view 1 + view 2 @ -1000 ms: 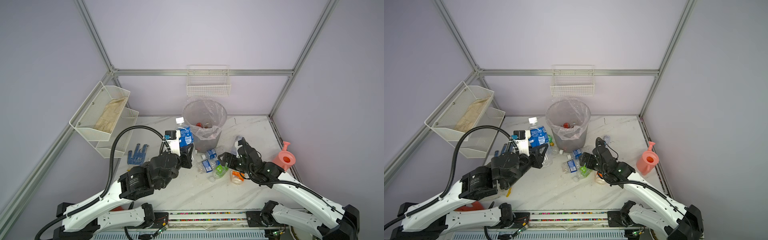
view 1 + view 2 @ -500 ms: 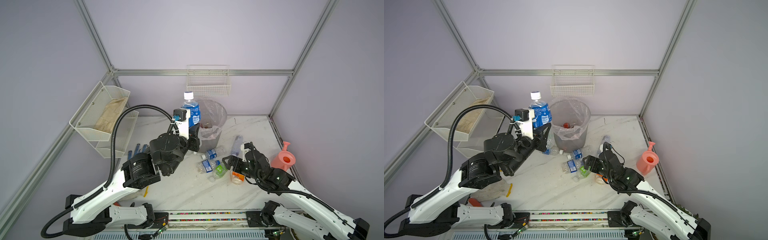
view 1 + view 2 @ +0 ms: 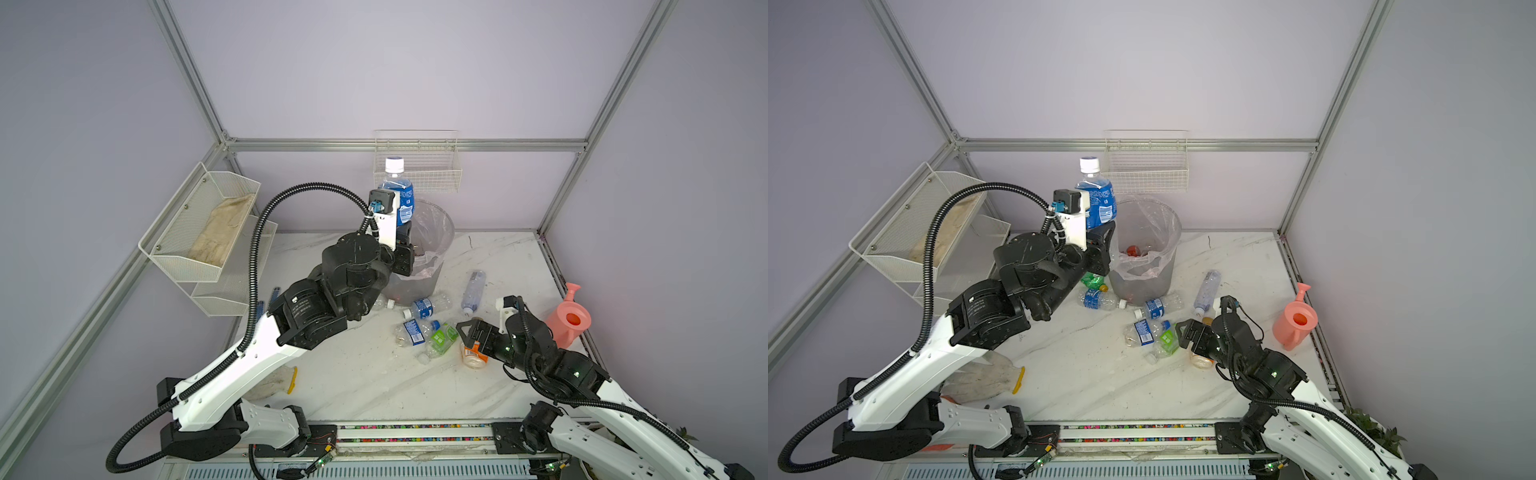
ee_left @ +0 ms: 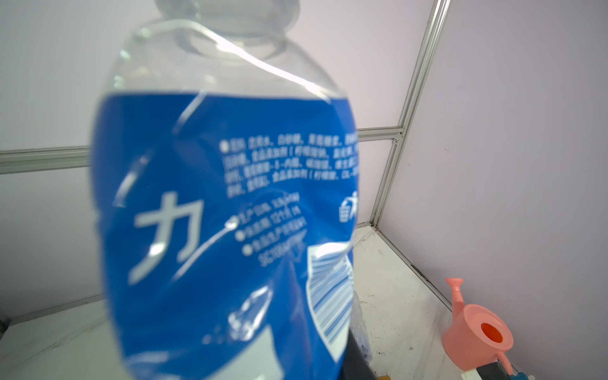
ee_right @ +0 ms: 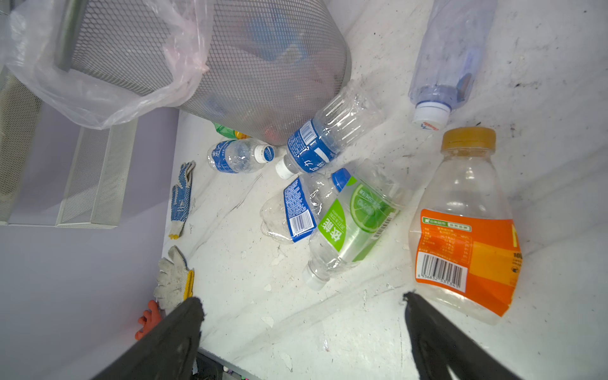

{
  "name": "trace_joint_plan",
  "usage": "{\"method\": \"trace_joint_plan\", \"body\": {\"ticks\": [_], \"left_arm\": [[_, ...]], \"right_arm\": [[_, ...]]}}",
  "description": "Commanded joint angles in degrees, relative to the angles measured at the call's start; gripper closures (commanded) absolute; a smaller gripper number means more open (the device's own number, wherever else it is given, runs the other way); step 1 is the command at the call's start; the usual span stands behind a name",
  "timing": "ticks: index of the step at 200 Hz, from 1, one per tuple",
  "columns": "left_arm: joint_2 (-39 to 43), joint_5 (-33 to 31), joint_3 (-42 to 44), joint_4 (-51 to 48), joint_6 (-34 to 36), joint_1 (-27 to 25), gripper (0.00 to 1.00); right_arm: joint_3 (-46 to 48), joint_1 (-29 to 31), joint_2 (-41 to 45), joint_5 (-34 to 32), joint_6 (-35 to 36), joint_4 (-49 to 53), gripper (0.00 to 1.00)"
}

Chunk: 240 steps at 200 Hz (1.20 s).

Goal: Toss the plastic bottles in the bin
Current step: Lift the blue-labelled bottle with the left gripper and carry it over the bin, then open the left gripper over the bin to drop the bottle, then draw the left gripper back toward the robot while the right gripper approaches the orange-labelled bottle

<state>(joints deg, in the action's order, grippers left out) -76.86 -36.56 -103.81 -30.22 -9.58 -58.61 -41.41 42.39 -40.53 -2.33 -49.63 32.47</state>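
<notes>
little shows inside the round grey mesh bin, frame centre; left gripper clenches a large blue-labelled clear bottle upright beside its rim — unreleased; some seven small plastic bottles lie loose below; right gripper gapes empty.

the black-and-white left arm is raised high, its black end effector pointing sideways and clamped on a clear blue-labelled plastic bottle. the right arm reaches low, its end effector spread wide and empty.
</notes>
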Motion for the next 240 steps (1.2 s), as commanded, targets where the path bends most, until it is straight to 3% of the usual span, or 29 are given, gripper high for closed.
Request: {"method": "trace_joint_plan", "body": {"ticks": [1,57,109,120,134,140,177,215,240], "left_arm": [[-1.6,2.7,-9.0,1.2,1.5,1.3,0.81],[-11.1,8.5,-18.3,-2.2,-0.9,8.1,0.81],[-24.8,16.1,-29.7,-10.1,-6.8,18.2,0.76],[-29.8,18.1,-34.9,-15.6,-9.4,20.6,0.61],[-35.4,19.4,-43.4,-23.6,-11.1,21.9,0.12],[-36.0,19.3,-44.8,-25.2,-11.4,21.7,0.00],[-25.8,15.2,-31.9,-16.2,-10.6,18.4,0.00],[-19.4,11.9,-28.7,-15.7,-8.6,15.1,0.00],[-14.9,10.5,-24.0,-15.3,-8.0,13.3,0.00]], "right_arm": [[-1.4,0.0,-1.5,-0.9,0.0,1.5,0.03],[0.2,0.0,-1.1,-0.1,-0.7,-0.4,0.03],[-0.5,0.0,-0.5,-0.1,-0.6,0.3,0.03],[-1.0,0.0,-0.5,0.0,-0.6,0.5,0.03],[-1.7,0.0,-0.1,-0.1,-0.7,1.1,0.03],[-1.8,0.0,0.3,-0.3,-0.7,1.5,0.03],[-1.1,0.0,2.6,-1.9,-1.1,2.8,0.03],[-1.3,0.0,0.7,-4.4,-2.3,4.4,0.03],[-2.0,0.0,0.5,-10.6,-5.9,9.1,0.03]]}}
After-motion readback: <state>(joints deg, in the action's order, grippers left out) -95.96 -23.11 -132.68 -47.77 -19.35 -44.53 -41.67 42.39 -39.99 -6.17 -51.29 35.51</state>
